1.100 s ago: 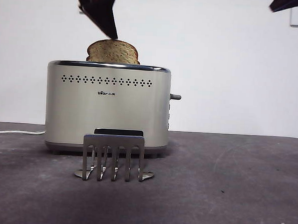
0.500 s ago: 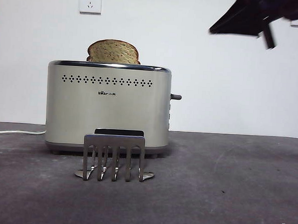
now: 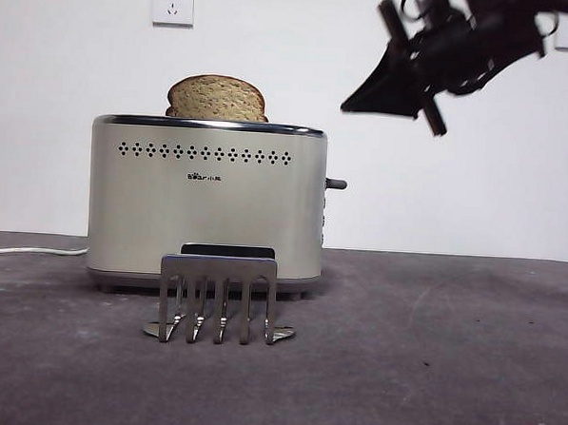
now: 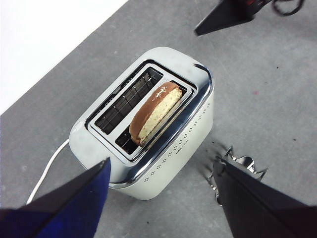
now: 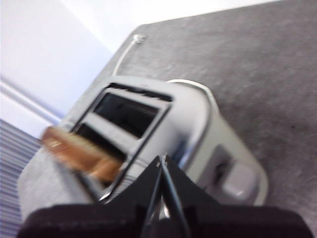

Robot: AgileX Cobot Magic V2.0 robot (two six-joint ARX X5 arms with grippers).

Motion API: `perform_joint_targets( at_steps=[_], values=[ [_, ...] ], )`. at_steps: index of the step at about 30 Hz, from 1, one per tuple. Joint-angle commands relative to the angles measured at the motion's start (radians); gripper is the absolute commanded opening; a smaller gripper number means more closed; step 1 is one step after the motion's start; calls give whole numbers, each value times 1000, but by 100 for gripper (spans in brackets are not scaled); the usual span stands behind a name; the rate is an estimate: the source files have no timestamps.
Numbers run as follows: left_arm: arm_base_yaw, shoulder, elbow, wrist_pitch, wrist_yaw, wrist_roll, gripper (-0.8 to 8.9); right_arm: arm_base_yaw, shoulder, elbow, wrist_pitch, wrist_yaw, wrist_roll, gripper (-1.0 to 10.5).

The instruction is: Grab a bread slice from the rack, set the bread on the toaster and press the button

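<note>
1. Right end effector hangs in the air above and beside the toaster's narrow end, jaws pressed together to a single tip and holding nothing; the right wrist view shows them closed, aimed at that end.
2. Button lies below the tip and toward the toaster, sticking out sideways from the narrow side. Judgement: the move needed is a descent, then a downward push along that side.
3. Right arm is clearly the nearer. Left end effector sits high over the toaster, jaws spread wide and empty, out of the front view.
4. Bread stands on edge in one toaster slot, its domed top above the chrome rim; the other slot is empty. Its long axis runs along the toaster's length.
5. Rack stands empty on the desk just in front of the toaster.
6. Desk is dark grey, matt and flat. Space around the button end is open. A white cable leaves the far end, well apart from the work.
</note>
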Motion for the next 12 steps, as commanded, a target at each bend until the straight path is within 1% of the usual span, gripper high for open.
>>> perform_joint_targets(
  at_steps=[1, 3, 5, 8, 12],
  values=[
    [2, 2, 3, -5, 24, -23, 345, 5, 66, 27, 5, 6, 16, -13],
    [2, 2, 3, -8, 51, -24, 346, 7, 95, 35, 8, 7, 16, -13],
    [2, 2, 3, -8, 61, -24, 345, 8, 122, 40, 14, 31, 12, -13],
    [2, 2, 3, -8, 78, -24, 345, 9, 157, 47, 20, 32, 12, -13],
    [2, 2, 3, -8, 79, -24, 345, 15, 192, 47, 24, 33, -15, -13]
  ],
)
